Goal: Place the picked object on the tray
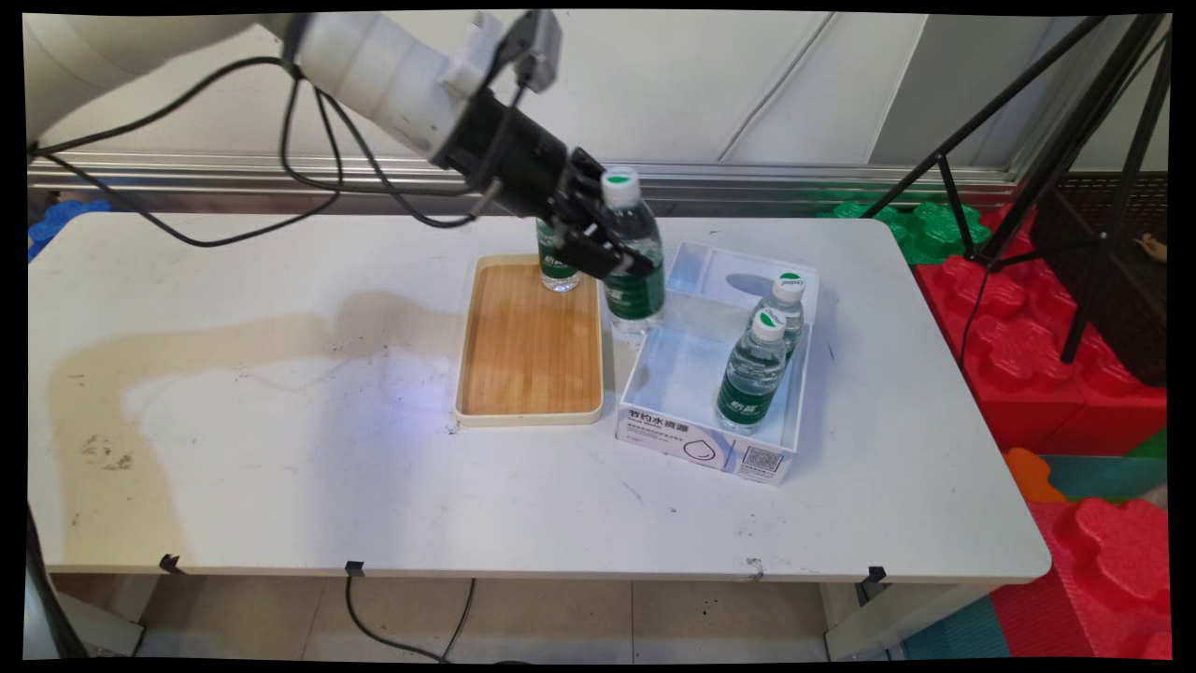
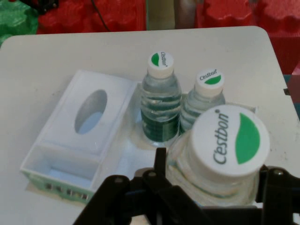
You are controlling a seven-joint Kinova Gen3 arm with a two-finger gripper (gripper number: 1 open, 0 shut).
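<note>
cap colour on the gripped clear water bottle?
White cap with a green leaf mark, clearest in the hand view.

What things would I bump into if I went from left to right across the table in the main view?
Wooden tray → bottle in the gripper → white box → two bottles standing in the box, the nearer one then the farther one. A further bottle at the tray's far end is partly hidden by the gripper, so I leave it out.
</note>
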